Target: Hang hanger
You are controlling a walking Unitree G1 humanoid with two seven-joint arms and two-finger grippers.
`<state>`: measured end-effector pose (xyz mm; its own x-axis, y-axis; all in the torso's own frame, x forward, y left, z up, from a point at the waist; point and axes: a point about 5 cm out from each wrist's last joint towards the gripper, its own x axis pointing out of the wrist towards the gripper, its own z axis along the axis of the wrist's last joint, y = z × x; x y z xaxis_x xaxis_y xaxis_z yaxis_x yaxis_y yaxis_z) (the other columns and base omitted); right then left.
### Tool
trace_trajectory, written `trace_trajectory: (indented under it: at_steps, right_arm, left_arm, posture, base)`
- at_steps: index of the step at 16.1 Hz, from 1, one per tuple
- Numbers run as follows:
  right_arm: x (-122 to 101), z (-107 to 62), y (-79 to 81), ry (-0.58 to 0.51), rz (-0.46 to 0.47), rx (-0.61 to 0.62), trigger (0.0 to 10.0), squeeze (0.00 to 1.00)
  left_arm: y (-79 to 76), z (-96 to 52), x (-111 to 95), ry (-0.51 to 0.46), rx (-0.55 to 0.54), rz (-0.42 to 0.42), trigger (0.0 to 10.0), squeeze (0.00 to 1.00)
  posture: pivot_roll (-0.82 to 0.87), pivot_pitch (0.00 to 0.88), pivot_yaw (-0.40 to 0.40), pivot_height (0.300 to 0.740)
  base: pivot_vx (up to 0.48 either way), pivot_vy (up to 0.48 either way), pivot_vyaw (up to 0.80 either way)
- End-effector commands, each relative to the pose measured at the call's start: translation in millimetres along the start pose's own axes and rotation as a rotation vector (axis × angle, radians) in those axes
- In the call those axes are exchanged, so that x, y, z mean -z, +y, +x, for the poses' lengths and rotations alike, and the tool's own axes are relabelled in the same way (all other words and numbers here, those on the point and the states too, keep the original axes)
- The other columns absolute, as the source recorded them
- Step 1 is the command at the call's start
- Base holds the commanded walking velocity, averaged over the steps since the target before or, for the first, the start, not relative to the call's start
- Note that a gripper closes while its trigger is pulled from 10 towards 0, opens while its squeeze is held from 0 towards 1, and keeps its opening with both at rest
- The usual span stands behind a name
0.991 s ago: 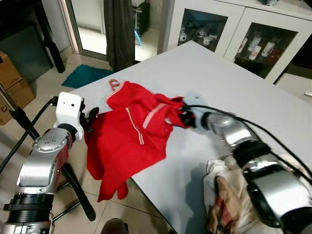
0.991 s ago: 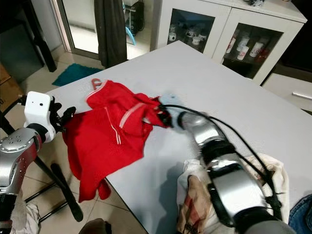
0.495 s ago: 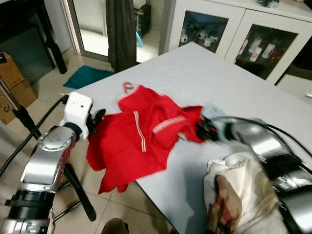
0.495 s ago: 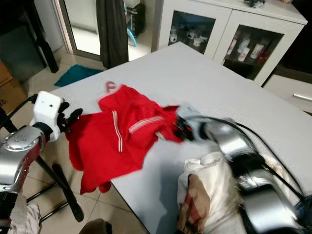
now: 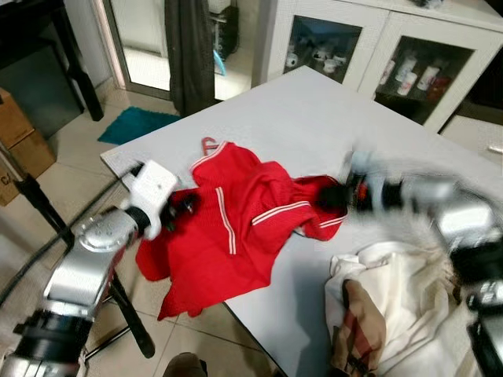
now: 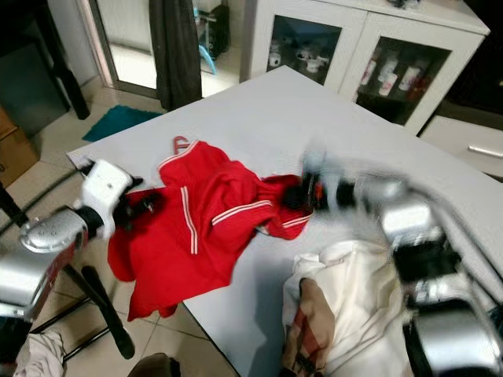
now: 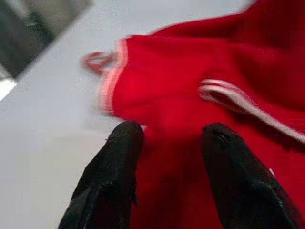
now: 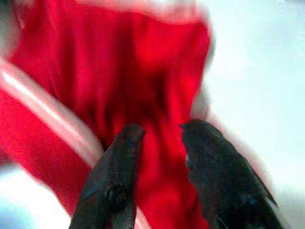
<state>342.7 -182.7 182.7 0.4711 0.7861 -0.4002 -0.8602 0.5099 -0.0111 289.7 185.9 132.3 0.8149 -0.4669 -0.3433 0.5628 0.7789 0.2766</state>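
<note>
Red shirt on grey table; both grippers' fingers parted over it, no writing legible.

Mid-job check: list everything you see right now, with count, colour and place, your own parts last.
Garment: one, red with white stripes, on the table's near-left corner, part hanging over the edge.
Hanger hook: one, red, at the garment's far end.
Table: one, white.
Cloth pile: one, cream and plaid, table's near edge.
Cabinet: one, white, glass doors, behind the table.
Mat: one, teal, on the floor.
Left gripper: fingers apart over the garment.
Right gripper: at the garment's right edge, blurred.
</note>
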Motion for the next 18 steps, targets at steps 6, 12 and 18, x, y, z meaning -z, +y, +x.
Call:
trace_trajectory:
  at_steps: [6, 12, 18]
  right_arm:
    - [-30.5, 15.3, -7.9, -0.202, 0.083, 0.106, 10.0, 0.00]
    - [-25.0, 103.4, 57.3, -0.150, -0.034, -0.138, 10.0, 0.00]
    - [13.3, 137.3, 73.7, 0.129, -0.121, -0.157, 10.0, 0.00]
  left_arm:
    - [-44.9, -8.4, 19.9, 0.050, 0.395, -0.042, 10.0, 0.00]
    - [-55.4, -15.1, 47.4, 0.209, 0.562, -0.067, 10.0, 0.00]
    - [-39.6, -14.9, 55.3, 0.294, 0.448, 0.021, 10.0, 0.00]
  posture:
    - [0.14, 0.025, -0.041, 0.740]
    - [0.13, 0.023, -0.038, 0.740]
    - [0.15, 0.023, -0.045, 0.740]
  base:
    - [0.000, 0.000, 0.00]
    - [0.000, 0.000, 0.00]
    - [0.000, 0.000, 0.00]
